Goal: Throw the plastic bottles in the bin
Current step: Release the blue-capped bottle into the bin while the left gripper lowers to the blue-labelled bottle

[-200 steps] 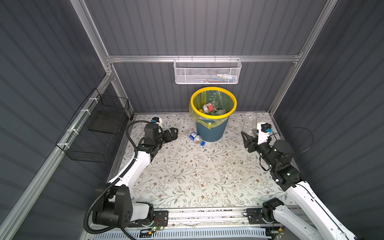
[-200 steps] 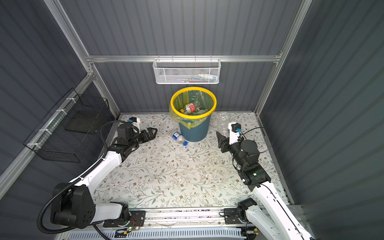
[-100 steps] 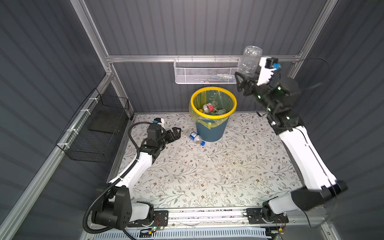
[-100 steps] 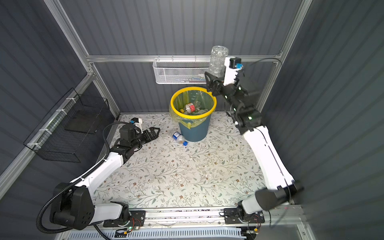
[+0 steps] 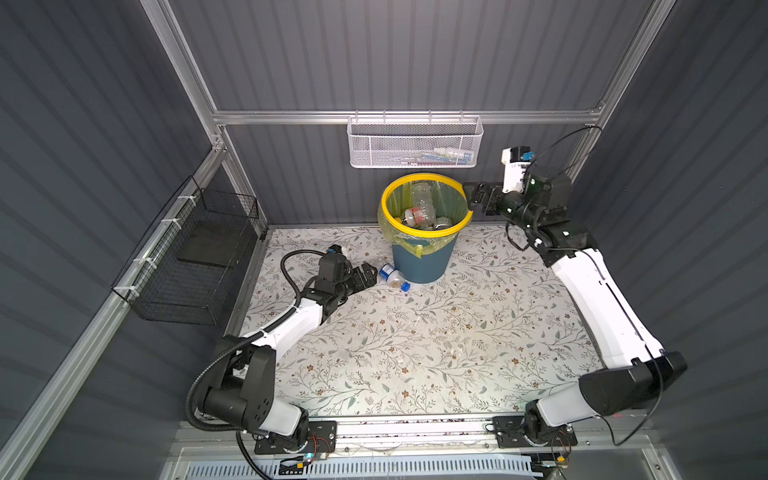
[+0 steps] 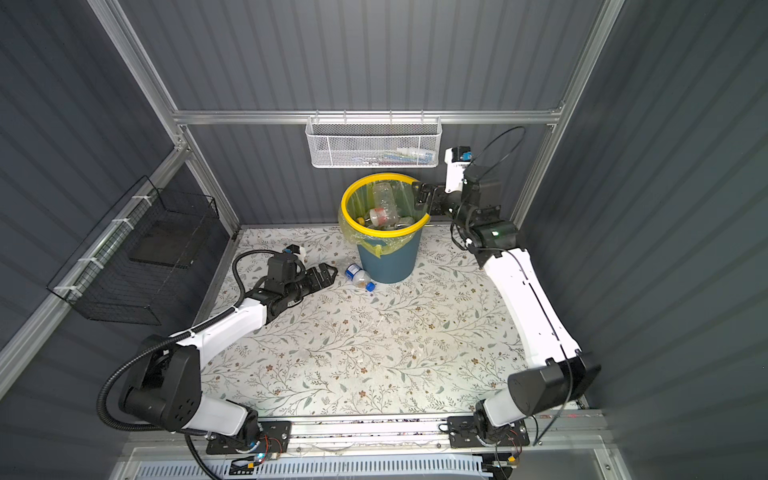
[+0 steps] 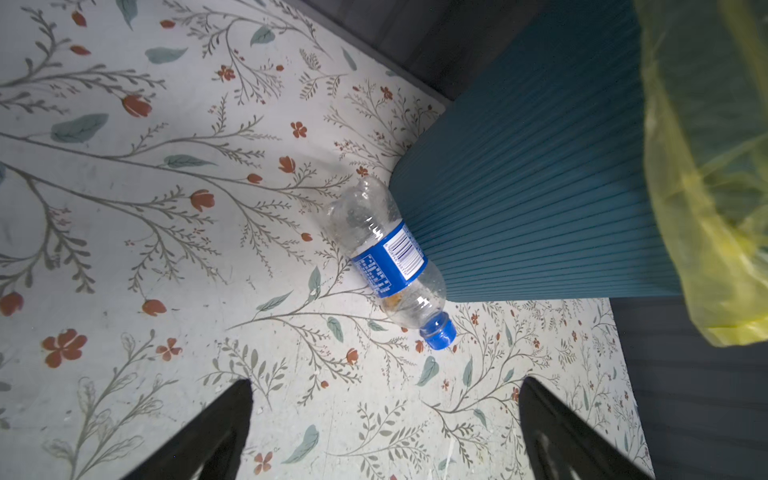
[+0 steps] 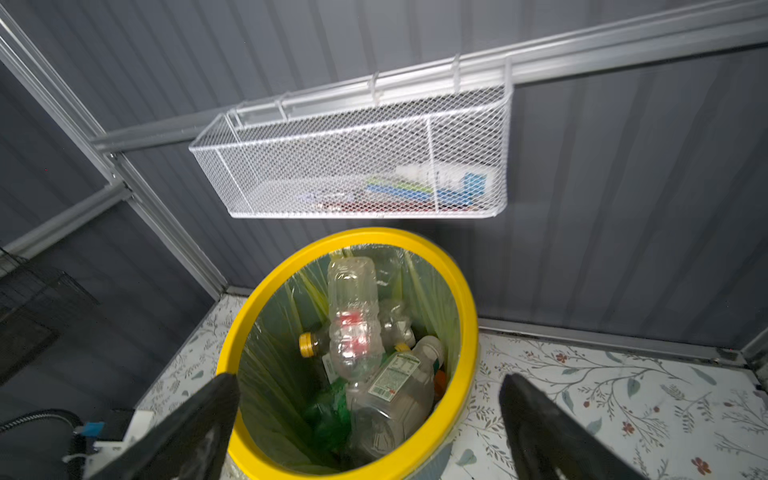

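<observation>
Hanging on the left wall, a black wire basket (image 5: pixel 187 257) flanks a floral-printed tabletop (image 5: pixel 415 345) in both top views. Next comes the left gripper (image 5: pixel 369 277), low over the tabletop, its jaws spread wide and holding nothing. The left wrist view shows, just ahead of them, a clear plastic bottle with a blue label and blue cap (image 7: pixel 388 259) lying on its side and touching the foot of the round blue-grey bin with a yellow rim and yellow liner bag (image 5: pixel 419 262). Inside the bin sit more plastic bottles (image 8: pixel 374 365), with one clear bottle with a red label (image 8: pixel 353 320) leaning on top of the heap. A white mesh basket (image 5: pixel 415 141) hangs on the back wall above. At right, the right gripper (image 5: pixel 471 196) hovers at the bin's rim, its jaws released and empty.
</observation>
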You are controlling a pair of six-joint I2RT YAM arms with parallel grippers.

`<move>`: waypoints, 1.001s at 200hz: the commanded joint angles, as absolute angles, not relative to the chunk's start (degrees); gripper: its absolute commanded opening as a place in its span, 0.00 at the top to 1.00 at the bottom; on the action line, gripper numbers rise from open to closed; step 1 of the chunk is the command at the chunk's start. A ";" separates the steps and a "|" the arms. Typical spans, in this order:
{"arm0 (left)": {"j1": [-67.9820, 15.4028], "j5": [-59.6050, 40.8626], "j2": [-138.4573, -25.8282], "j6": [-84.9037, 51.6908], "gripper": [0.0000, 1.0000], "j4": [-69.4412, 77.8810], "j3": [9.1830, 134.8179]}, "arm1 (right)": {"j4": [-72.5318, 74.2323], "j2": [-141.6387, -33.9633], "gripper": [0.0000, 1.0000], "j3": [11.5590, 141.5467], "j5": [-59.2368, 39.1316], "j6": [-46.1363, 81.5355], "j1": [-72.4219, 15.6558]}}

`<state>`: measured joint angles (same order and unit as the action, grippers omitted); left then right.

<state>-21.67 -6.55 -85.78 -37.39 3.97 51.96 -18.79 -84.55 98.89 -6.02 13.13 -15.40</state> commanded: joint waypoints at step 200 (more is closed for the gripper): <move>-26.02 -4.45 -113.61 -50.21 0.00 1.93 74.71 | -15.22 -75.31 0.01 73.19 -10.28 19.24 -8.82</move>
<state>-25.58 -5.19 -111.26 -50.04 5.76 71.09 -16.25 -76.38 74.59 -9.17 17.93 -9.52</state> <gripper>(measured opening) 0.997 0.991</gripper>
